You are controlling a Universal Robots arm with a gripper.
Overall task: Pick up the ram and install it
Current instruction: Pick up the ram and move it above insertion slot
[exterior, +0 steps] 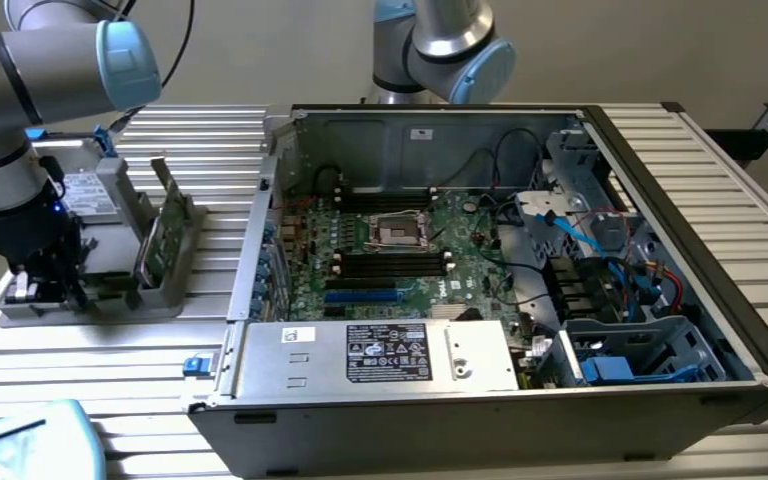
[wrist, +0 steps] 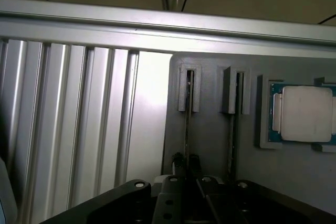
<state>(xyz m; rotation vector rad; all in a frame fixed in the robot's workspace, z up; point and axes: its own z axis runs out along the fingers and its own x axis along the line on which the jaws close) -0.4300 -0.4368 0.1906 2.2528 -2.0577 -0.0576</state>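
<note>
Pick-up stage, by the look of it; nothing installed yet. Reaching down with the gripper (exterior: 53, 285) into the grey holder (exterior: 37, 312) at the exterior view's left, just beside the open computer case (exterior: 257, 230). Clamped, from the wrist view, with both fingers (wrist: 179, 159) tight on the thin top edge of the ram (wrist: 187, 124), standing upright in its slot in the holder, a second stick (wrist: 234, 129) just beside it and the square processor (wrist: 307, 114) further along. Calls next, most likely, for a straight pull upward with no tilt, so as not to jam in the end guides (wrist: 181, 90) or brush the neighbouring stick; after that, for careful lining-up over the black sockets (exterior: 391, 262) on the motherboard (exterior: 464, 250).
</note>
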